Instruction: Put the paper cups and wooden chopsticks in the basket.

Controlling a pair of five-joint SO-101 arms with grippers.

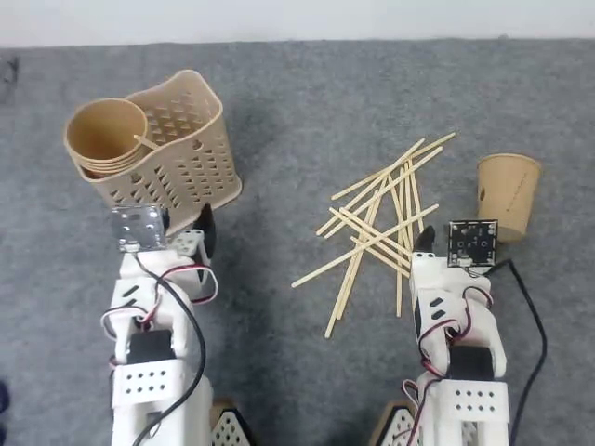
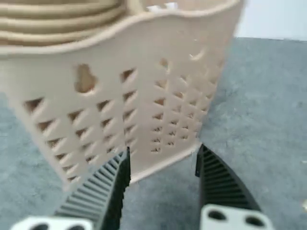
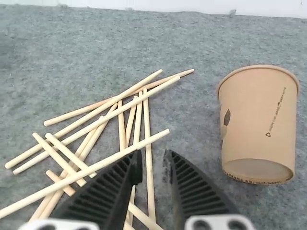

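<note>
A basket [image 1: 191, 153] with stacked paper cups [image 1: 104, 137] is noted on the table [image 1: 297, 102] directly before the left gripper [image 2: 163, 155], its jaws spread wide and empty. The right gripper [image 3: 153, 160], jaws narrowly parted and empty, is held over the scattered wooden chopsticks [image 1: 372, 223]; a loose paper cup [image 3: 257, 122] lies beside them.

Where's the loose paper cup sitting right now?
In the high view, the paper cup sits on the grey mat at the right side, just past the wooden chopsticks, ahead of the right pincer.
</note>
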